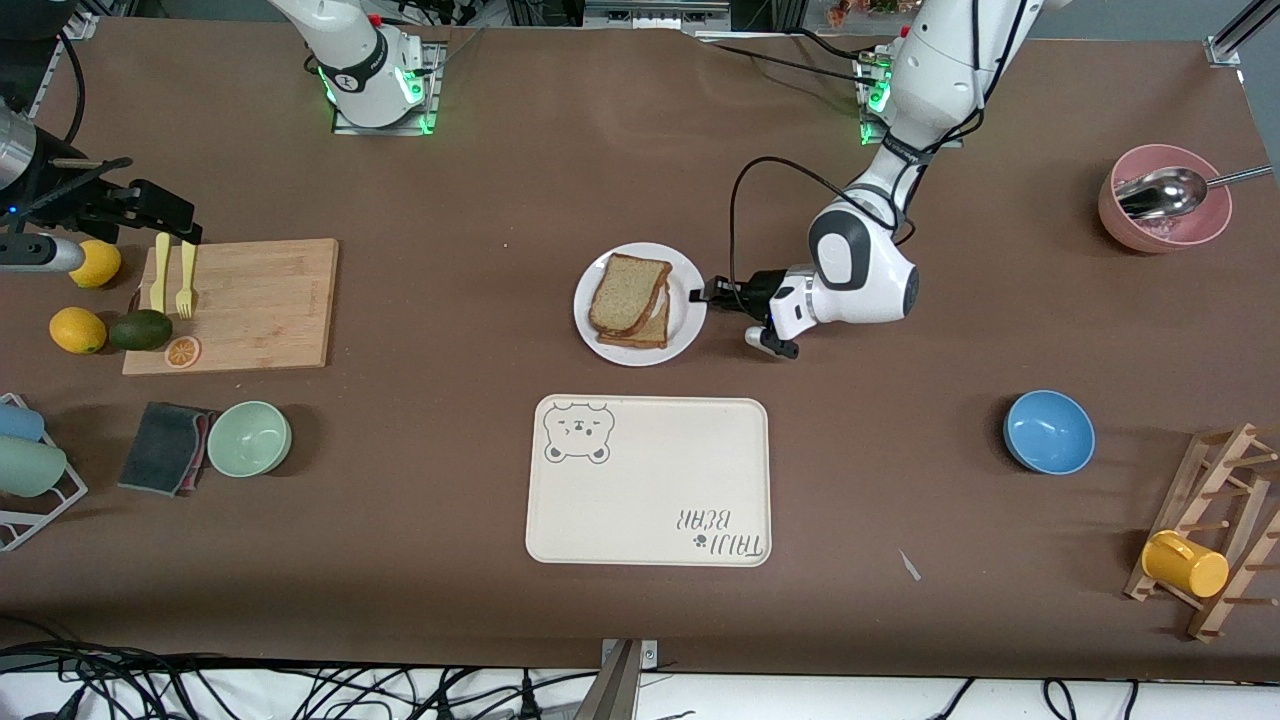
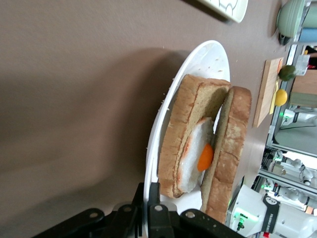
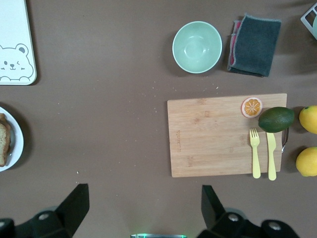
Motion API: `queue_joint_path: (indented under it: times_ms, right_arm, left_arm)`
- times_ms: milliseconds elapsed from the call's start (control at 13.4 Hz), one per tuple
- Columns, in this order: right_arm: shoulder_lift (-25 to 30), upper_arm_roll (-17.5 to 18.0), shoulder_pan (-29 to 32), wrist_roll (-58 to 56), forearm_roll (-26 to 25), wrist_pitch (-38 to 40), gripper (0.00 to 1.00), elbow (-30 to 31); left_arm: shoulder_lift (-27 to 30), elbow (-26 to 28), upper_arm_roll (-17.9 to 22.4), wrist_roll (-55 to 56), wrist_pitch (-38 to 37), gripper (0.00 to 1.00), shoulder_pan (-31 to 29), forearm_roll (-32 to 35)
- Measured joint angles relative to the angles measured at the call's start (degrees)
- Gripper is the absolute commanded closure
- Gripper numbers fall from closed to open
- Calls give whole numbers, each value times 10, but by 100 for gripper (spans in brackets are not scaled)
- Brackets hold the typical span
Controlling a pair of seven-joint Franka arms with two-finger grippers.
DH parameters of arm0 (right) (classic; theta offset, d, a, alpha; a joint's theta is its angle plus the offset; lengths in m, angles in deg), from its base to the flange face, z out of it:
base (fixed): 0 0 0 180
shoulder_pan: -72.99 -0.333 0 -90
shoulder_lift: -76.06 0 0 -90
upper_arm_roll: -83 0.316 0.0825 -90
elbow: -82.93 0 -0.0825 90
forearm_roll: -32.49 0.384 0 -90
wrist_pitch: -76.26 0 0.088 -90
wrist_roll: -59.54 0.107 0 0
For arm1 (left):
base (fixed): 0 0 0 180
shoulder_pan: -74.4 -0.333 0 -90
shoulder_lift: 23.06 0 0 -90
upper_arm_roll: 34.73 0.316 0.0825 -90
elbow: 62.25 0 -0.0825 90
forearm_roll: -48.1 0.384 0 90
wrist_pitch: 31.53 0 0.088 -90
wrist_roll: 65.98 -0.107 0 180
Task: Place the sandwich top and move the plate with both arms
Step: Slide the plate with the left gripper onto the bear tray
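Observation:
The white plate (image 1: 690, 312) stands mid-table with the sandwich on it. The sandwich top (image 1: 628, 290), a plain speckled slice, lies askew on the egg-bearing slice (image 1: 645, 333). In the left wrist view the sandwich top (image 2: 230, 148) leans on the fried egg (image 2: 195, 158), above the plate (image 2: 208, 59). My left gripper (image 1: 702, 294) (image 2: 152, 186) is shut on the plate's rim at the edge toward the left arm's end. High over bare table, my right gripper (image 3: 143, 188) hangs open and holds nothing; the front view shows it at its left edge. The plate's edge (image 3: 15, 144) shows in the right wrist view.
The cream bear-print tray (image 1: 650, 480) lies nearer the front camera than the plate. A blue bowl (image 1: 1048, 431), a pink bowl with a ladle (image 1: 1165, 200) and a mug rack (image 1: 1215, 530) sit toward the left arm's end. A cutting board (image 1: 250, 300) and green bowl (image 1: 249, 438) sit toward the right arm's end.

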Motion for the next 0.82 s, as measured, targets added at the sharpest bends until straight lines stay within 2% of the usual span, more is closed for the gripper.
queue_joint_path:
  times_ms: [374,822]
  right_arm:
    - [0,1,0,0,0,0,0,0]
    - [0,1,0,0,0,0,0,0]
  left_arm:
    - [-1,-4,2,-7,-3,100,1,-40]
    - [-1,-38,4,0,-3,100,1,-82]
